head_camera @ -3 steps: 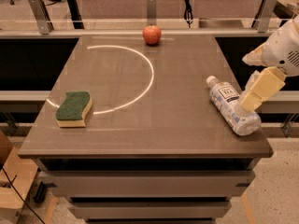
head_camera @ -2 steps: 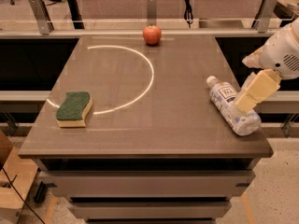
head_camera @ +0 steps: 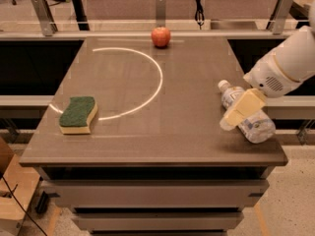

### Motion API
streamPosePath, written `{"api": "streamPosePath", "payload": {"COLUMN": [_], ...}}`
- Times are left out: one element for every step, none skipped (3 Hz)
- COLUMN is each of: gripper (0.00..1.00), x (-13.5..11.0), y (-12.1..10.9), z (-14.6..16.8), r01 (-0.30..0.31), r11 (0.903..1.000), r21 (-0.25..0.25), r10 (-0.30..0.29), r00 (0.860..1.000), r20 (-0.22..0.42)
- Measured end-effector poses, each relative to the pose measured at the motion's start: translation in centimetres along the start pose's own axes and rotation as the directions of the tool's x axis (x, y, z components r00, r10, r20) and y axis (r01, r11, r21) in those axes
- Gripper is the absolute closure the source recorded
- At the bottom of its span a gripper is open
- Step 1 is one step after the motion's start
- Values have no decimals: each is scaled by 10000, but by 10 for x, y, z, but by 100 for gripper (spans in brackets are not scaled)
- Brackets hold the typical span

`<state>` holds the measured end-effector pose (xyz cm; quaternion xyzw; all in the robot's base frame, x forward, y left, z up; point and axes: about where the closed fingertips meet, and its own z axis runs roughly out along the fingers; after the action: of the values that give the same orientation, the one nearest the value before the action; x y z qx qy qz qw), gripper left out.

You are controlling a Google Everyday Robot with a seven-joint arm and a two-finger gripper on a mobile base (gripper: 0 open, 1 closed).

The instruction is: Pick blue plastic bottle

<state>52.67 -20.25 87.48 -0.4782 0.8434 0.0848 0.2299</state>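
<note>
A red apple (head_camera: pixel 161 36) sits at the tabletop's (head_camera: pixel 147 141) far edge. A green sponge (head_camera: pixel 78 114) lies near the left edge, by a white arc (head_camera: pixel 158 77).

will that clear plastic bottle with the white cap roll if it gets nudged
Probably: the clear plastic bottle with the white cap lies on its side, so its round body could roll, and the right edge of the brown table is close. It looks thin-walled, likely light and squashable. The gripper sits over its middle.
</note>
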Motion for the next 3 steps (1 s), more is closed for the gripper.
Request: {"api": "streamPosePath", "payload": {"gripper": [0, 18, 41], "x": [16, 23, 17], "y": [-5, -6, -3], "z": [29, 41, 37], "r01": [-440, -521, -267], "r11": [9990, 9986, 9996], "r21": [-98, -61, 110], "r10": [433, 509, 281], "r00": [9973, 9904, 9864], "r20": [-592, -1284, -1620]}}
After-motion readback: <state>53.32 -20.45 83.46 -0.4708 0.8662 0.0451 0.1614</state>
